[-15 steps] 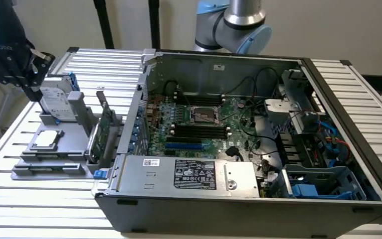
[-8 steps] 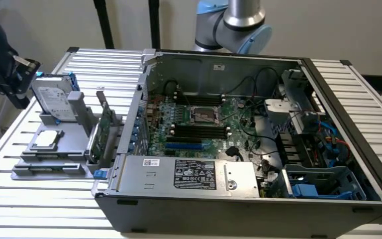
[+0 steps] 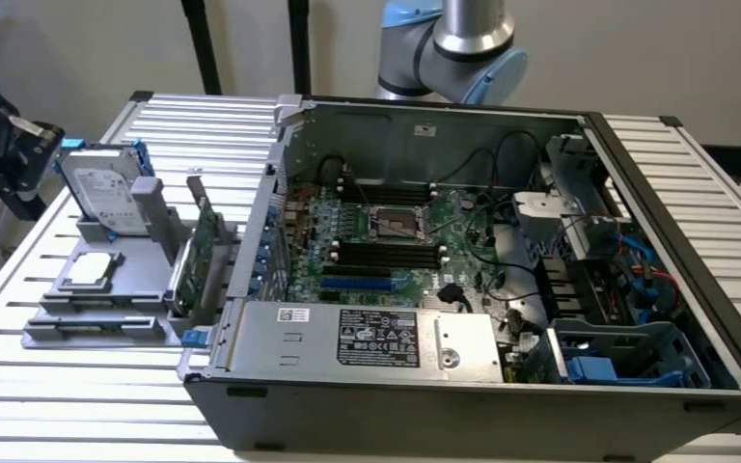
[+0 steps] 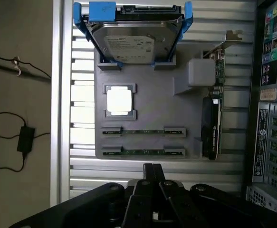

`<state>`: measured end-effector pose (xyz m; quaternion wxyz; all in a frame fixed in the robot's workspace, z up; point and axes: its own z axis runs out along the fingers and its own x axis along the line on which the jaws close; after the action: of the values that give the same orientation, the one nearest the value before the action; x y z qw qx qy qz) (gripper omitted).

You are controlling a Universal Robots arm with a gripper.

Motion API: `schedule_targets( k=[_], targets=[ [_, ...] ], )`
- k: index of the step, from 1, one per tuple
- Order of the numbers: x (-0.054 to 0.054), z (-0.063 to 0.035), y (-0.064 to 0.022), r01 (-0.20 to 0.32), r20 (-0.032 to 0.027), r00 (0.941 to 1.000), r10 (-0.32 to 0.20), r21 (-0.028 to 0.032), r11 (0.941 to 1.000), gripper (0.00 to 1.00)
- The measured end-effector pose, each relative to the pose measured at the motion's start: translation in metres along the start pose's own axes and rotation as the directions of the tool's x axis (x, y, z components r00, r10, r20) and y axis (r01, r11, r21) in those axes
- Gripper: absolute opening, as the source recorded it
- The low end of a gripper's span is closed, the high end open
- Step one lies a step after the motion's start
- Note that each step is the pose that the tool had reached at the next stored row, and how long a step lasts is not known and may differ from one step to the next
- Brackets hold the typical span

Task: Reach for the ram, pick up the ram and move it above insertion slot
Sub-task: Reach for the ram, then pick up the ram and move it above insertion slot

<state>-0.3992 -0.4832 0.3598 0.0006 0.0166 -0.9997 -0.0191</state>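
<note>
Ram (image 4: pixel 143 152), nearer of two sticks seated in grey fixture tray (image 4: pixel 148 109) at the exterior view's left of computer case (image 3: pixel 474 386); long axis crosswise to gripper (image 4: pixel 152 167) (fingers pressed together, holding nothing), near and straight ahead of fingertips, untouched.

Exterior view: set off the arm, raised and well back from the grey fixture (image 3: pixel 132 260), tilted down at a slant. Takes in the fixture toward the exterior view's left, the open computer case (image 3: pixel 474 415) just beside it toward the exterior view's right, and the arm (image 3: pixel 474 39) beyond. Wrist view: carried on the wrist, facing straight down onto the fixture from well above, past the gripper (image 4: pixel 152 166) in the foreground. Shared by both: the whole fixture, the hard drive (image 3: pixel 97 188) standing at one end of it, the slatted table (image 3: pixel 88 405) around it, the case wall nearest it.
</note>
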Motion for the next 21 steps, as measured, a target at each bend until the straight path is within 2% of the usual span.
schedule_targets(
  k=[5,8,11,16,21],
  targets=[
    [0.0,0.0,-0.0001,0.09,-0.0034,0.9959,-0.09,0.0,0.9959,0.11],
    [0.0,0.0,-0.0001,0.143,-0.0055,0.9896,-0.143,-0.0003,0.9897,0.11],
    [0.0,0.0001,-0.0001,0.197,-0.0075,0.9804,-0.197,-0.0006,0.9805,0.11],
    [0.0,0.0001,-0.0001,0.285,-0.0108,0.9585,-0.285,-0.0014,0.9585,0.11],
    [0.0,0.0001,-0.0001,0.371,-0.014,0.9284,-0.371,-0.0025,0.9285,0.11]
  ],
)
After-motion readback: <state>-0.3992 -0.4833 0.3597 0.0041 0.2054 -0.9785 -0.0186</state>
